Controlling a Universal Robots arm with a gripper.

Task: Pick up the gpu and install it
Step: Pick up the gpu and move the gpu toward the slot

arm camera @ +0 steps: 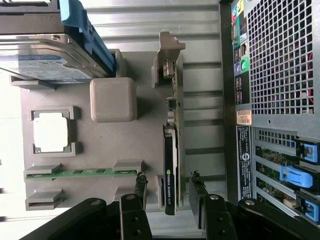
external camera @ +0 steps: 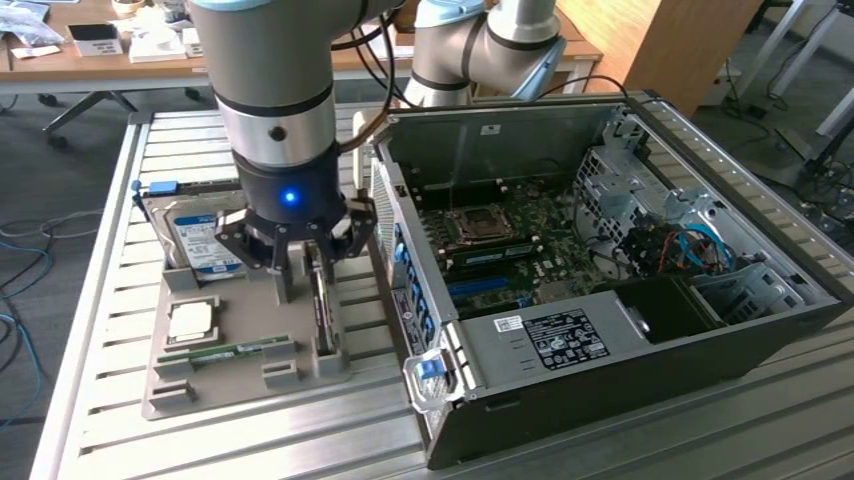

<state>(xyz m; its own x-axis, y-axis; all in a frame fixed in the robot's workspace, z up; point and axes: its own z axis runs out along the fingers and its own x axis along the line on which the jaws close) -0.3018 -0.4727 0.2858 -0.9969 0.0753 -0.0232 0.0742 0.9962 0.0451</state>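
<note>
The gpu (external camera: 324,312) (arm camera: 171,160) is a thin dark card with a silver end bracket. It stands on edge in a slot along the side of the grey holder tray (external camera: 247,385) (arm camera: 145,135) nearest the computer case. My gripper (external camera: 304,268) (arm camera: 168,182) hangs right above it, open. One fingertip (arm camera: 141,184) and the other (arm camera: 196,184) straddle the card's black cooler end with a gap on each side. Nothing is held.
On the tray lie a silver hard drive (external camera: 200,242) (arm camera: 45,67), a CPU chip (external camera: 191,320) (arm camera: 50,132) and a green memory stick (external camera: 227,350) (arm camera: 80,173). The open computer case (external camera: 614,330) (arm camera: 270,95) lies close beside the tray, motherboard (external camera: 514,240) exposed. Another arm is behind it.
</note>
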